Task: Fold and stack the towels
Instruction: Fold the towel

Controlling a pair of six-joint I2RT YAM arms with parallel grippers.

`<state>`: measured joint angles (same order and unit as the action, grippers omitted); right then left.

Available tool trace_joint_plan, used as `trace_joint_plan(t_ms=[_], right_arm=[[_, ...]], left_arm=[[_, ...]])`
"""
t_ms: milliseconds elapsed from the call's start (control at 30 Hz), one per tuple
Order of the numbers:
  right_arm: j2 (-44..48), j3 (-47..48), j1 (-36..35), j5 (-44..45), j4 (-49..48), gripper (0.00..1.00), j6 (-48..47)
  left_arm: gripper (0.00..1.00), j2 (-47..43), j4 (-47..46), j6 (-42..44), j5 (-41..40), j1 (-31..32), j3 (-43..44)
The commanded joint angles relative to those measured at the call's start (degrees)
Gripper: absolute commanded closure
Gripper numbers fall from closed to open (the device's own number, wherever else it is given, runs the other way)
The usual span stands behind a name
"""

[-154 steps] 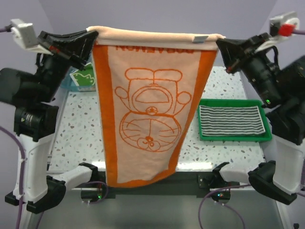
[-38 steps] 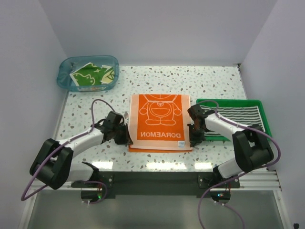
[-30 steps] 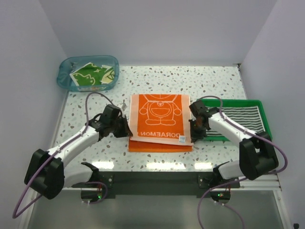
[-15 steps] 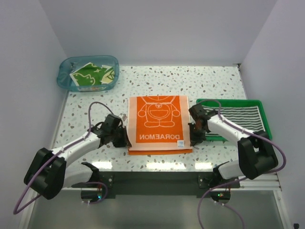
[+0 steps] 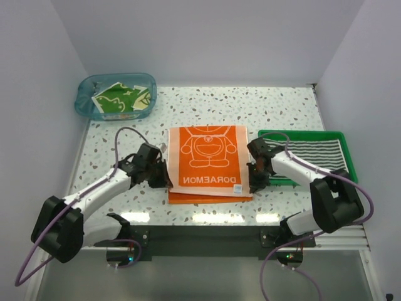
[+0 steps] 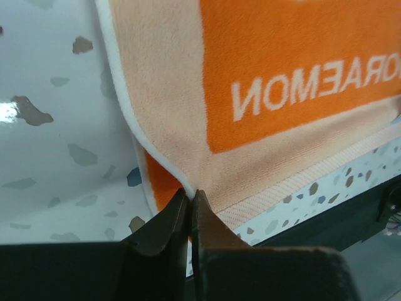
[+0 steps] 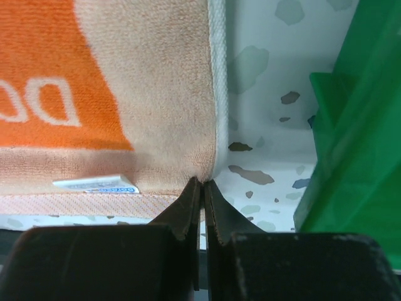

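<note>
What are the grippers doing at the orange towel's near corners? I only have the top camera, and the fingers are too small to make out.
Observer: In the left wrist view, the left gripper is shut, pinching the orange towel by its white-hemmed upper layer; an orange layer lies underneath.
Operator: And the right one?
Observer: In the right wrist view, the right gripper is shut on the other corner's edge, near the small white label.

A white speckled terrazzo counter (image 5: 282, 110) carries a translucent blue plastic tub (image 5: 83, 103) at its far left corner and a shallow green plastic tray (image 5: 301, 133) along its right edge.
</note>
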<state>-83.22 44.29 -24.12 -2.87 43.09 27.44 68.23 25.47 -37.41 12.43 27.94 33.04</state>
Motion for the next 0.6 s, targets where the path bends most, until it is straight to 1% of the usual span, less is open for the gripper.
trace_joint_plan(t_ms=[0,33,67,133,167,200,300,367,567], right_arm=[[3.67,2.81,0.39,6.83,5.85,0.99,-1.60],[4.29,2.99,0.39,6.74,6.21,0.99,-1.69],[5.16,3.25,0.39,6.57,6.65,0.99,-1.86],[5.52,3.17,0.39,6.56,7.44,0.99,-1.95],[5.79,2.99,0.39,6.13,7.45,0.99,-1.95],[5.88,2.91,0.48,6.04,7.45,0.99,-2.13],[5.44,2.46,0.30,5.95,7.27,0.99,-2.13],[5.17,2.29,0.39,5.95,6.92,0.99,-2.22],[3.77,1.67,0.30,5.51,6.13,0.99,-2.57]], left_arm=[[1.00,-5.54,11.33,1.90,-6.27,0.18,10.00],[1.00,-6.69,14.31,1.29,-7.49,0.70,11.16],[1.00,-7.92,15.04,0.85,-7.68,1.58,11.61],[1.00,-10.30,14.61,-0.64,-5.59,2.02,9.08],[1.00,-10.57,13.91,-1.17,-5.05,2.55,7.24],[1.00,-10.40,13.20,-1.52,-4.43,2.73,3.39],[1.00,-9.87,8.73,-2.93,-2.41,3.43,-2.95],[1.00,-8.56,5.56,-2.85,-1.70,3.61,-5.43],[1.00,-1.62,0.72,-1.62,-3.81,3.87,-6.93]])
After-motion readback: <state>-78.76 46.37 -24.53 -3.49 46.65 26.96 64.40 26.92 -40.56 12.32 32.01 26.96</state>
